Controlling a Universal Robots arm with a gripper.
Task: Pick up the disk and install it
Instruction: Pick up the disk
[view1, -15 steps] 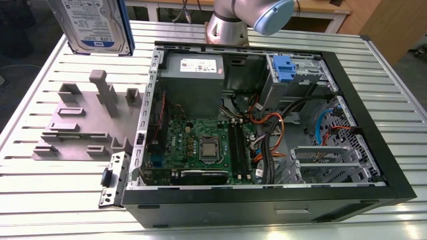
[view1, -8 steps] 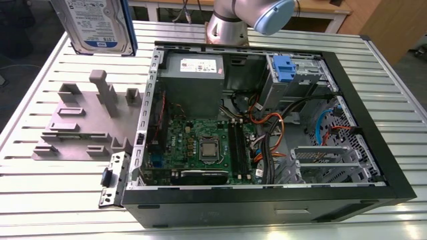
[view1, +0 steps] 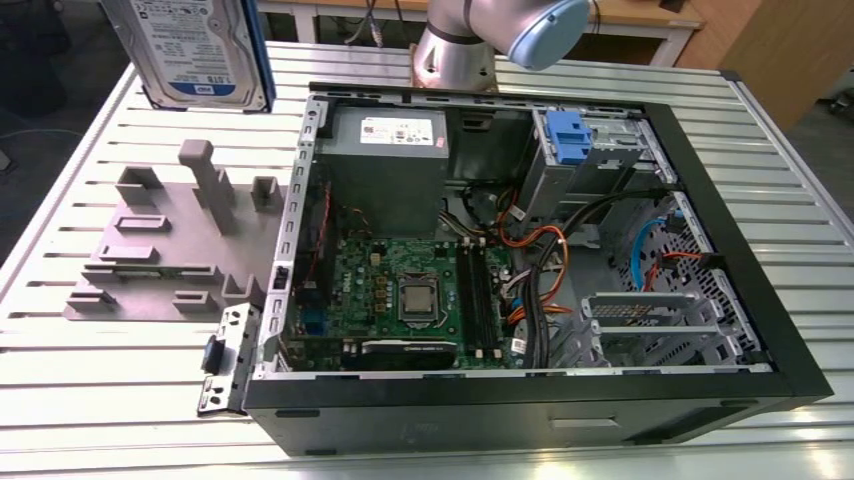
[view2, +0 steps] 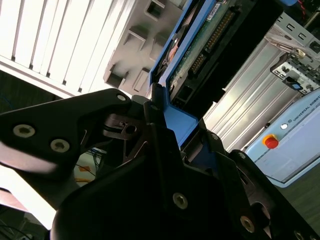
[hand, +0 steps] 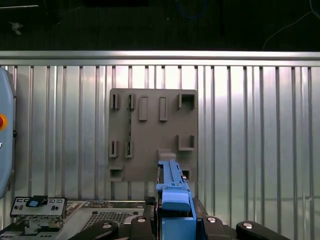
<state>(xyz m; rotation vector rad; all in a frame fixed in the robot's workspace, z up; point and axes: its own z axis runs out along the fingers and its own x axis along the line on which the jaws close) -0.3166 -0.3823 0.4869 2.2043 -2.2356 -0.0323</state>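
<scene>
Fingers (view2: 157, 145): two, black metal, closed on the blue plastic frame of the disk, one on each side of it, holding it. Seen in both wrist views.

Disk (view1: 187, 45): one. Flat rectangular silver hard drive with a white-and-blue label and a blue plastic frame. It is upright in the air at the exterior view's left, clear of the table and touching nothing but the fingers.
- Exterior view: the label face.
- Second wrist view: the green circuit-board face and its connector row.
- First wrist view: the blue frame edge-on, lined up over the grey plate.

Table (view1: 80, 400): one, of ribbed silver metal slats.

Fixture plate (view1: 160, 255): one, grey plastic, with raised posts and brackets. It lies flat on the table just beside the case, on the exterior view's left.

Computer case (view1: 467, 410): one, black, lying open side up on the table. Inside it:
- one green motherboard (view1: 414, 290);
- one large grey metal box with a white sticker (view1: 387, 150);
- one small bare blue plastic clip (view1: 567, 135) in the drive cage at the far corner;
- loose orange and blue cables.

Arm (view1: 494, 35): one, silver with a blue cap, at the far edge of the table behind the case.

Control pendant (view2: 290, 150): one, pale grey-blue with a red button, in both wrist views.
</scene>
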